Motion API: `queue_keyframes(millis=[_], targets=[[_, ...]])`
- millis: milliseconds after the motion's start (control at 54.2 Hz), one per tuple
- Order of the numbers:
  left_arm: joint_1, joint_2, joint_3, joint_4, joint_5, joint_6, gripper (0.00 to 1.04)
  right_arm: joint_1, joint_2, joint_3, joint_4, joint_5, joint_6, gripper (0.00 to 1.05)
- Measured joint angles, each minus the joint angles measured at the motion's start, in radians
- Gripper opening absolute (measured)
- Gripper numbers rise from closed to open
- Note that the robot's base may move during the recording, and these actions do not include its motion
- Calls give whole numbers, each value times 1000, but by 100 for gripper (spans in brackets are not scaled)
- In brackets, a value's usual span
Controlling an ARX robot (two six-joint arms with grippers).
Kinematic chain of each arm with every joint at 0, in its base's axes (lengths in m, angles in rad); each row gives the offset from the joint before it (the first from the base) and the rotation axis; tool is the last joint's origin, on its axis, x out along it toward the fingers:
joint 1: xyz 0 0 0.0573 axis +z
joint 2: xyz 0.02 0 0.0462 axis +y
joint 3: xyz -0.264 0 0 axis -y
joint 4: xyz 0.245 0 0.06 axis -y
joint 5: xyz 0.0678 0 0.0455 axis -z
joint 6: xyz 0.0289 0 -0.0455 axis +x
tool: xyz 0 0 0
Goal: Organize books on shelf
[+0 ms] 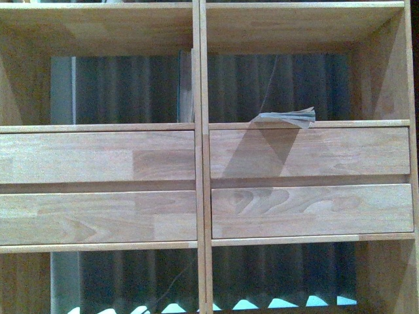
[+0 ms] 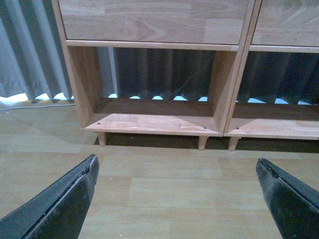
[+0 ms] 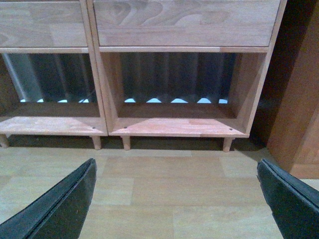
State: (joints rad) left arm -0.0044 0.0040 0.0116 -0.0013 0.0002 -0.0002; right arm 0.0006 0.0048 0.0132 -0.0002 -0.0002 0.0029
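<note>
Dark pleated curtain (image 1: 131,88) shows through the open back of a light-wood shelf (image 1: 98,29), seen close from the front. In the upper left compartment a dark book (image 1: 186,88) stands upright, touching the central divider. In the upper right compartment a thin paperback (image 1: 288,118) lies flat at the front edge, its long axis running along the shelf, just above two drawer fronts (image 1: 308,154). No arm is in view.

Left wrist view: the left gripper (image 2: 177,163) hangs over wood-look floor (image 2: 164,199), fingers wide apart and empty, facing the bottom left compartment.

Right wrist view: the right gripper (image 3: 176,164) is likewise spread and empty, facing the bottom right compartment beside a darker cabinet (image 3: 299,99).

Both books sit well above both grippers. The paperback is probably the right arm's reach.
</note>
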Motion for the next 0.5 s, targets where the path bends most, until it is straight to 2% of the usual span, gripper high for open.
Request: queue_keyframes(millis=[498], targets=[[0,-1,0,0,0,0,97,0,0,0,0,0,0,98]])
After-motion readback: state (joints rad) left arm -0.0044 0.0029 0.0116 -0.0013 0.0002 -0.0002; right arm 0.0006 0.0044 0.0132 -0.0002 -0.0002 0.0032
